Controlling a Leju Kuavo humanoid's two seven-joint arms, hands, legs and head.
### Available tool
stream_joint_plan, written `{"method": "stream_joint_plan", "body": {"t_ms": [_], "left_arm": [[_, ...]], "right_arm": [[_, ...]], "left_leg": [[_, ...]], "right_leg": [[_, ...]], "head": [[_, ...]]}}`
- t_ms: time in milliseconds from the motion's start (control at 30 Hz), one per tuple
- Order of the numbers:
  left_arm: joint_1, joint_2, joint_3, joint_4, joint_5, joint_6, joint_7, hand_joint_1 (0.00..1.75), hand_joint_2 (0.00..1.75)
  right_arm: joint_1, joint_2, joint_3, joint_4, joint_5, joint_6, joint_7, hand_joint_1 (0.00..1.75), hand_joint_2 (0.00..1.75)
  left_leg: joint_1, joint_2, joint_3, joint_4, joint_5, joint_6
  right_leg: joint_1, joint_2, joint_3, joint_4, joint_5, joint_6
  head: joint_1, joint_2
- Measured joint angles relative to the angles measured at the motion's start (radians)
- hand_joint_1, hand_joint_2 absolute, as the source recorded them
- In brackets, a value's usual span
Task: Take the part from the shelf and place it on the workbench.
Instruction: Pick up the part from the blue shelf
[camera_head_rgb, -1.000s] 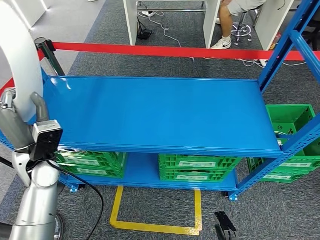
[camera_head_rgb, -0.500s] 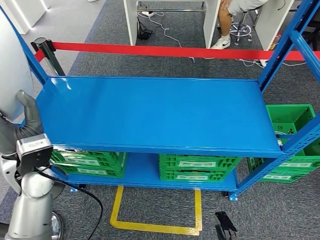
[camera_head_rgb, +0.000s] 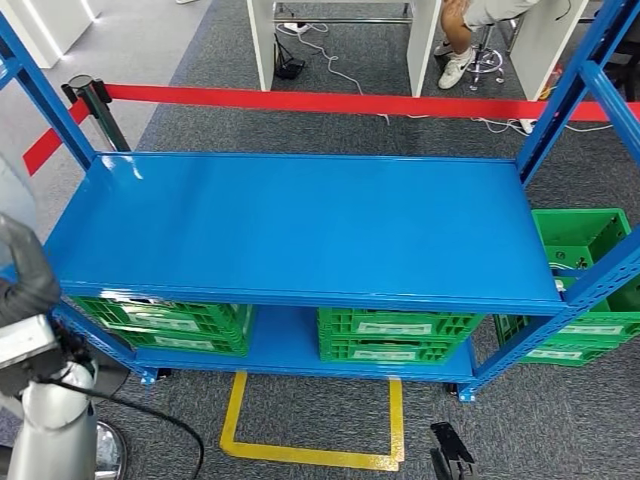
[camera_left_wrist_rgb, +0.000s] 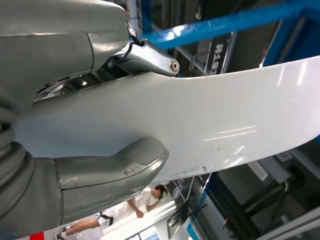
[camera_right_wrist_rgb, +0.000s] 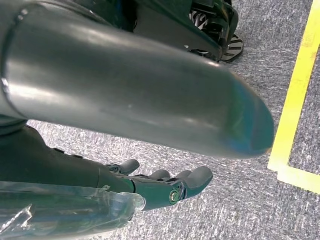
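Observation:
My left hand (camera_head_rgb: 26, 272) sits at the far left edge of the head view, beside the left end of the blue shelf (camera_head_rgb: 317, 225), gripping a large white curved part (camera_head_rgb: 10, 190) that is mostly out of the picture. In the left wrist view the glossy white part (camera_left_wrist_rgb: 226, 115) lies clamped between the grey thumb (camera_left_wrist_rgb: 113, 175) and the fingers (camera_left_wrist_rgb: 151, 55). My right hand (camera_right_wrist_rgb: 166, 185) hangs low over grey carpet, its fingers loosely extended and holding nothing.
The shelf's top level is bare. Green crates (camera_head_rgb: 396, 335) stand on its lower level, and another green crate (camera_head_rgb: 581, 240) is at the right. A red barrier tape (camera_head_rgb: 340, 102) runs behind. A yellow floor outline (camera_head_rgb: 309, 455) lies in front. A person (camera_head_rgb: 460, 45) sits at the back.
My left arm has swung left and down with the white part, which now barely shows at the head view's edge. The seated person's foot has shifted.

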Motion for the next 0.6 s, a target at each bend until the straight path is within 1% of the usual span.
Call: {"method": "stream_joint_plan", "body": {"t_ms": [133,267,300,367,400,433,467,500,567,600], "left_arm": [[0.073,-0.008,0.026,-0.035,0.054,0.020,-0.048,1.75,1.75],[0.113,-0.019,0.046,-0.046,0.072,0.022,-0.062,1.75,1.75],[0.117,-0.022,0.050,-0.047,0.073,0.022,-0.063,1.75,1.75],[0.121,-0.026,0.055,-0.050,0.073,0.022,-0.065,1.75,1.75],[0.122,-0.028,0.057,-0.051,0.073,0.022,-0.066,1.75,1.75],[0.123,-0.030,0.058,-0.053,0.073,0.023,-0.067,1.75,1.75],[0.124,-0.033,0.059,-0.054,0.072,0.023,-0.068,1.75,1.75],[0.126,-0.036,0.060,-0.055,0.070,0.025,-0.069,1.75,1.75],[0.133,-0.042,0.062,-0.056,0.069,0.028,-0.070,1.75,1.75],[0.138,-0.045,0.063,-0.056,0.069,0.029,-0.070,1.75,1.75]], "right_arm": [[0.000,0.000,0.000,-0.001,-0.006,0.000,-0.001,0.00,0.00],[-0.001,0.000,0.000,-0.002,-0.008,0.000,-0.001,0.00,0.00],[-0.001,0.000,0.001,-0.002,-0.009,0.000,0.000,0.00,0.00],[-0.001,0.000,0.001,-0.002,-0.010,0.000,0.000,0.00,0.00],[-0.002,0.000,0.001,-0.003,-0.010,0.000,0.001,0.00,0.00],[-0.002,0.001,0.001,-0.003,-0.010,0.000,0.001,0.00,0.00],[-0.003,0.001,0.001,-0.004,-0.011,0.000,0.001,0.00,0.00],[-0.003,0.001,0.001,-0.005,-0.012,0.000,0.002,0.00,0.00],[-0.003,0.001,0.001,-0.005,-0.014,0.000,0.002,0.00,0.00],[-0.003,0.001,0.001,-0.005,-0.015,0.000,0.002,0.00,0.00]], "left_leg": [[-0.002,0.000,0.000,0.002,-0.002,0.003],[-0.006,0.000,-0.003,0.004,-0.003,0.009],[-0.007,0.000,-0.004,0.005,-0.002,0.012],[-0.008,0.000,-0.006,0.002,0.003,0.020],[-0.005,0.001,-0.005,-0.004,0.009,0.024],[-0.001,0.002,-0.003,-0.010,0.016,0.027],[0.003,0.003,-0.002,-0.016,0.022,0.030],[0.006,0.004,0.000,-0.020,0.024,0.031],[0.007,0.006,-0.001,-0.020,0.025,0.032],[0.008,0.006,0.000,-0.020,0.024,0.031]], "right_leg": [[-0.003,0.000,0.000,-0.002,0.001,0.002],[-0.007,-0.001,0.000,-0.003,0.003,0.007],[-0.008,-0.001,0.000,-0.004,0.005,0.009],[-0.009,0.000,0.001,-0.009,0.010,0.017],[-0.008,-0.001,-0.003,-0.010,0.010,0.021],[-0.006,-0.003,-0.009,-0.002,0.003,0.025],[-0.003,-0.005,-0.022,0.024,-0.013,0.028],[-0.002,-0.007,-0.046,0.072,-0.039,0.029],[-0.003,-0.009,-0.107,0.206,-0.094,0.033],[-0.004,-0.009,-0.132,0.255,-0.105,0.034]], "head": [[0.000,0.000],[0.000,0.000],[0.000,0.000],[-0.001,0.000],[0.000,0.000],[0.000,0.000],[0.001,0.000],[0.002,0.000],[0.003,0.000],[0.003,0.000]]}}
